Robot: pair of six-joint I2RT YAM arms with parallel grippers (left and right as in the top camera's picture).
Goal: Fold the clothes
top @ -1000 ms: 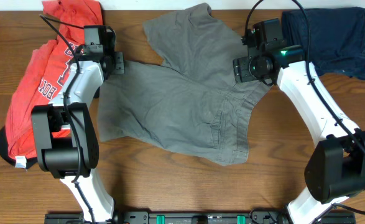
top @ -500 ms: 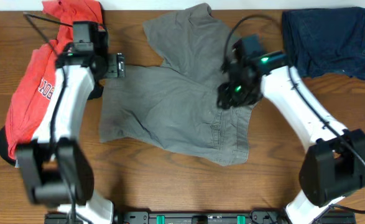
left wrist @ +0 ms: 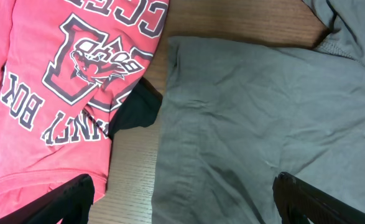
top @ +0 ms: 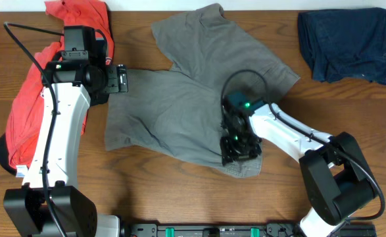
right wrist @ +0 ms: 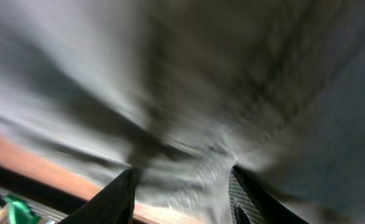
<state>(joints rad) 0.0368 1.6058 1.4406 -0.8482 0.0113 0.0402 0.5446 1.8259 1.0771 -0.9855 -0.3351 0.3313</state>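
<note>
The grey-olive shorts [top: 179, 105] lie spread across the middle of the table, one leg reaching toward the far edge. My left gripper [top: 121, 80] hovers open over their far-left edge; in the left wrist view its fingertips [left wrist: 83, 186] straddle the shorts [left wrist: 250, 112] and the red-orange T-shirt [left wrist: 45, 93]. My right gripper [top: 239, 150] is low over the shorts' front-right part near the waistband. In the blurred right wrist view the right gripper [right wrist: 182, 177] has its jaws partly apart, with grey cloth [right wrist: 232, 74] between them. A dark navy garment [top: 344, 43] lies at the far right.
The red-orange T-shirt [top: 31, 99] with white lettering is heaped along the left side, a black piece [left wrist: 135, 112] showing beside it. Bare wooden table [top: 166, 191] runs along the front edge, where a black rail with green parts [top: 199, 230] sits.
My right gripper has swept from the far right down across the shorts to their front-right part, its jaws narrowing. The left arm has swung out and its gripper has opened wide.
</note>
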